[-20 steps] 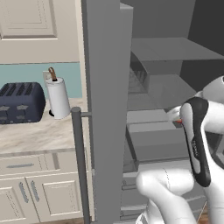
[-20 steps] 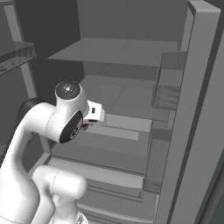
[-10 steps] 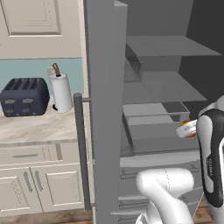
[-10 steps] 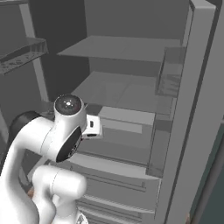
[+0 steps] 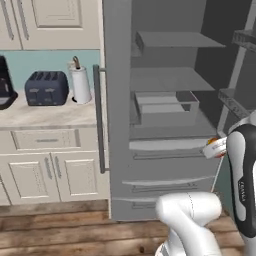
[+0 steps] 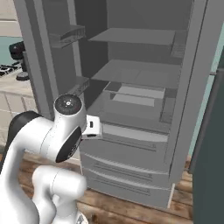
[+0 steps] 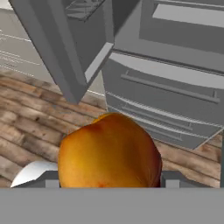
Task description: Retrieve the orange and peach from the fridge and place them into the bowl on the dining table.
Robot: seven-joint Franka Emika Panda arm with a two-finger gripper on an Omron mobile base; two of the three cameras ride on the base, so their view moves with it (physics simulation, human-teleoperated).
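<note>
Before open fridge [image 6: 144, 87], pincer [image 7: 109, 181] clamped around peach [image 7: 109, 151]

The fridge [image 5: 165, 125] runs past the top edge of both base views, its upper shelves cut off. In the hand view a yellow-orange fruit [image 7: 109, 151], whether peach or orange impossible to tell, hides the gripper's fingertips, and its underside is lost behind the band along the bottom. In the left base view the same fruit is a small speck at the arm's edge. A black appliance [image 5: 5, 85] on the wall counter is cropped by the left edge.
</note>
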